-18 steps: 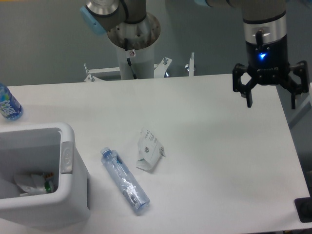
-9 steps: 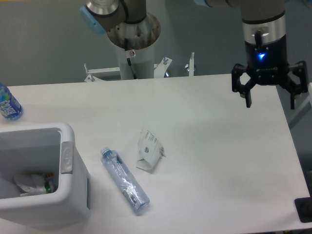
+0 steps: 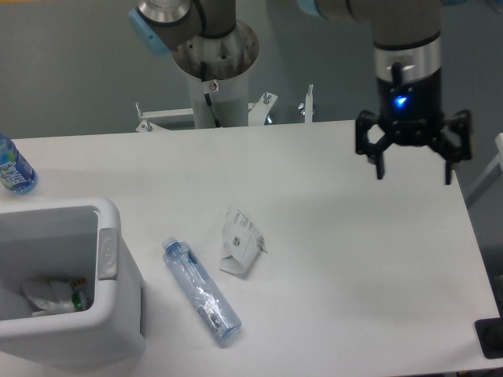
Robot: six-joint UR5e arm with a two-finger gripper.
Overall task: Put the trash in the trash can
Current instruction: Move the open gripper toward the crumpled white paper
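Jaws [image 3: 414, 175] spread wide, empty, above white table [image 3: 346, 259]; crumpled white carton [image 3: 240, 241] and clear crinkled plastic bottle [image 3: 201, 291] lie well apart from them.

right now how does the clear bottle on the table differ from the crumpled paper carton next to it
The clear bottle is long and see-through with a bluish cap; the paper carton is short, opaque white with dark grey marks. The bottle lies flat on a diagonal, cap toward the trash can; the carton sits crumpled and partly folded up. The bottle lies nearer the trash can, the carton farther. Both rest on the table, apart from each other, untouched by the gripper.
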